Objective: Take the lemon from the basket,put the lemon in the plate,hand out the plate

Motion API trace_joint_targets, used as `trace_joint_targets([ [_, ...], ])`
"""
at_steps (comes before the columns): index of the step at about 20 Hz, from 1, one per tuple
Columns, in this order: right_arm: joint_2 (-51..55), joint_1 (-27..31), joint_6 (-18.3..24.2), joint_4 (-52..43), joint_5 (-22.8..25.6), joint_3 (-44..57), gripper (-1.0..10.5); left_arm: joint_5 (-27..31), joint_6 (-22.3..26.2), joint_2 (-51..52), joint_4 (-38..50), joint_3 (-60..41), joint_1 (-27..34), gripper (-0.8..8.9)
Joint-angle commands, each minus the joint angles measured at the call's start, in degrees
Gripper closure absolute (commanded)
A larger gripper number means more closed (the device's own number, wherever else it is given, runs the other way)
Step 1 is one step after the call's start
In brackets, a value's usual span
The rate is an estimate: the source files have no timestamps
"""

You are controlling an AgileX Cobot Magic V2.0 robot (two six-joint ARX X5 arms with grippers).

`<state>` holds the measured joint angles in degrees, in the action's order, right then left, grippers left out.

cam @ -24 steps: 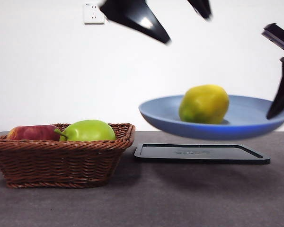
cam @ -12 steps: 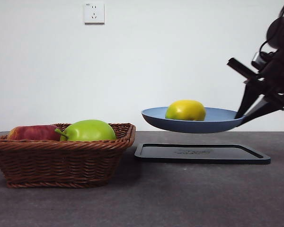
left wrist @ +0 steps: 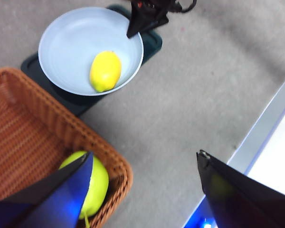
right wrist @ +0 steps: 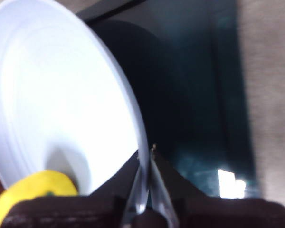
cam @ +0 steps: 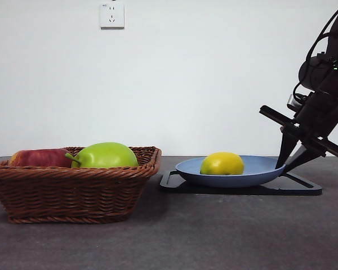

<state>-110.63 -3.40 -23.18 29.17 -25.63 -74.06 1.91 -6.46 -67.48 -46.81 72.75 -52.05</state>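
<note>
lemon: oval, yellow, smooth | in plate | right claw pinching plate rim

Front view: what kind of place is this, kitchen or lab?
Probably a lab or test bench, not a kitchen: a bare white wall with one socket, a plain grey tabletop, and staged props only, a wicker basket of fruit and a lemon on a blue plate held by the right pincer.

Woven wicker basket, matte plate
</note>
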Motion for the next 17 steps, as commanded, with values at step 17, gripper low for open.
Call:
trace_joint_targets([
  [17, 14.71, -0.52, 11.74, 6.91, 3.56, -1.25, 6.7, 1.07, 3.28, -0.92, 8.09, 0.9, 0.2, 4.38],
])
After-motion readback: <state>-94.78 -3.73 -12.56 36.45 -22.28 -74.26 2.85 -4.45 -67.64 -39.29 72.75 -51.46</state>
